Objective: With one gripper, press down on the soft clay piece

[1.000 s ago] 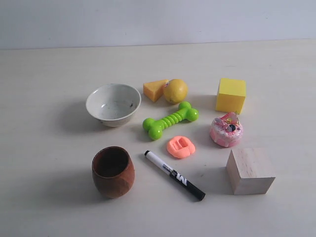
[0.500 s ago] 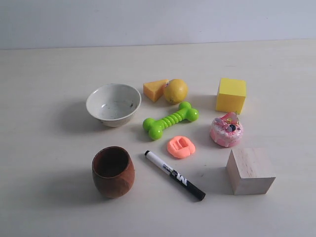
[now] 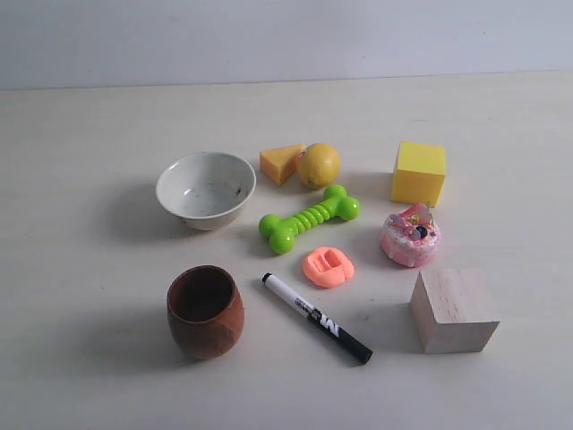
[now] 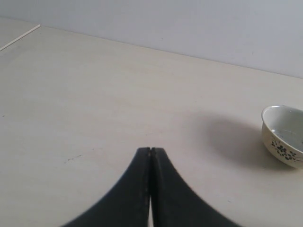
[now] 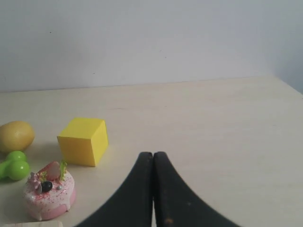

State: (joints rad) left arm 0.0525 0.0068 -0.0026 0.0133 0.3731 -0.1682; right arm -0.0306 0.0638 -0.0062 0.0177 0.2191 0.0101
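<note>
**Left gripper** point(image 4: 150, 156): the 2 black fingers are pressed together along their whole visible length, with no gap and nothing clamped. It is over bare tabletop point(image 4: 94, 94), and the white bowl point(image 4: 283, 132) stands well apart from it.

**Right gripper** point(image 5: 152, 158): the 2 fingers are likewise together and hold nothing. The yellow cube point(image 5: 83, 141) and the pink toy cake point(image 5: 49, 196) are near but not touched.

**Soft clay piece** point(image 3: 328, 267): a salmon-orange flattened disc with a squarish dent in its top. It lies flat on the tabletop, just right of and below the centre of the exterior view.
- The green bone toy point(image 3: 309, 218) is above it and the black-and-white marker point(image 3: 315, 317) is below it to the left.
- The toy cake is to its right, apart from it.
- The wooden block point(image 3: 453, 309) is at the lower right.
- Nothing touches the clay.
</note>
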